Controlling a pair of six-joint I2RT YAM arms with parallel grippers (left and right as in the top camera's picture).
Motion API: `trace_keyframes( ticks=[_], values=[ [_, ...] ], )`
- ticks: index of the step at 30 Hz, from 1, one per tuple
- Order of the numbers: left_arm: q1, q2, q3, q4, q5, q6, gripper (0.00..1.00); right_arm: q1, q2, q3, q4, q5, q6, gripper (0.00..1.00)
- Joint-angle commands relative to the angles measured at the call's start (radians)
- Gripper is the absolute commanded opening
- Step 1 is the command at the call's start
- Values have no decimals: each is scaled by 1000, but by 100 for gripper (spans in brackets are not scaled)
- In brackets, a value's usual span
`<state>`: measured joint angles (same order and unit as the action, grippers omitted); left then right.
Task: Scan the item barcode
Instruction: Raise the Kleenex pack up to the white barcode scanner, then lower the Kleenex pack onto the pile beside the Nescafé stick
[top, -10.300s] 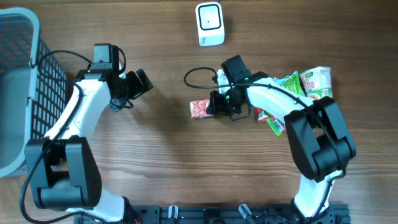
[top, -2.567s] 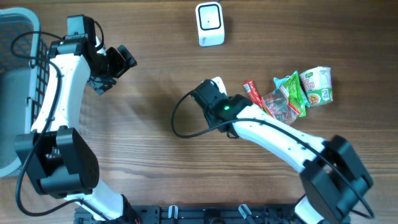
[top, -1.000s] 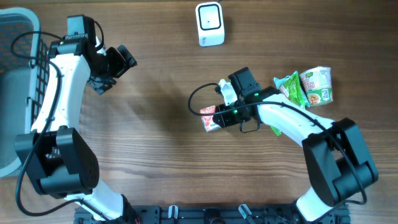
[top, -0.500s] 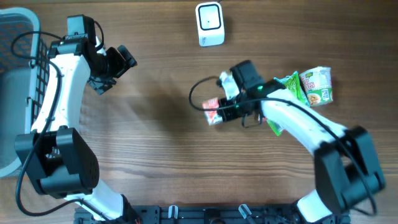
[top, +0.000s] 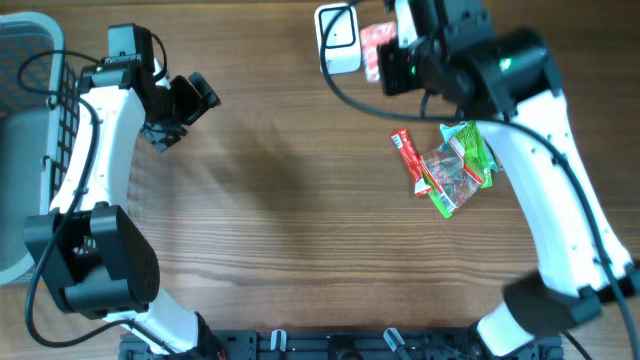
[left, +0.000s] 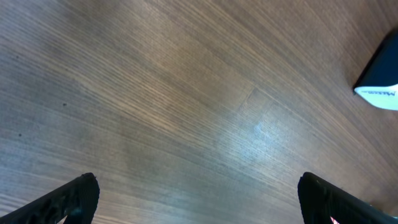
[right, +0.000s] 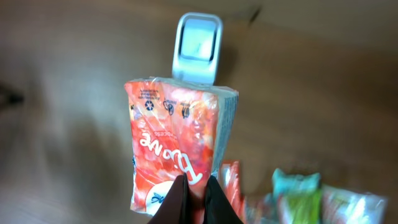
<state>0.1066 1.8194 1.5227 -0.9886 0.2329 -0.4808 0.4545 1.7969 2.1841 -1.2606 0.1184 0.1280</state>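
Right pincer (right: 196, 190) is clenched on the lower edge of a red-orange packet (right: 177, 143), holding it in the air just beside the white scanner (right: 198, 53). From the wrist camera the packet covers the scanner's near end. White cursive lettering runs across the packet's face and seems to begin "Bio"; the rest is too blurred to read. A row of small round recycling marks sits along its top edge. Left pincer (top: 184, 110) hangs released, jaws wide, over the wooden counter (top: 260, 230), near the grey basket (top: 30, 150). A red stick pack (top: 409, 160), a clear pouch (top: 452, 172) and a green pouch (top: 470, 142) lie together on the counter, their print too small to read.
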Motion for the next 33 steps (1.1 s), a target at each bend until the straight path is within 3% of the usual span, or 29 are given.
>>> trace_keyframes(
  ticks=[1, 5, 8, 14, 21, 23, 26, 33],
  values=[
    [1, -19, 11, 0, -6, 2, 100, 6, 136, 119, 53, 172, -89, 4],
    [1, -19, 11, 0, -6, 2, 100, 53, 264, 118, 168, 311, -208, 4],
    [1, -19, 11, 0, -6, 2, 100, 85, 410, 118, 272, 525, -242, 4],
    [1, -19, 11, 0, -6, 2, 100, 89, 599, 118, 442, 586, -391, 4],
    [1, -19, 11, 0, -6, 2, 100, 78, 633, 118, 501, 668, -300, 4],
    [1, -19, 11, 0, -6, 2, 100, 74, 592, 118, 465, 668, -285, 4],
    [1, -19, 11, 0, -6, 2, 100, 71, 465, 118, 281, 629, -166, 4],
    [1, -19, 11, 0, -6, 2, 100, -40, 203, 118, -219, 56, -117, 4]
  ],
)
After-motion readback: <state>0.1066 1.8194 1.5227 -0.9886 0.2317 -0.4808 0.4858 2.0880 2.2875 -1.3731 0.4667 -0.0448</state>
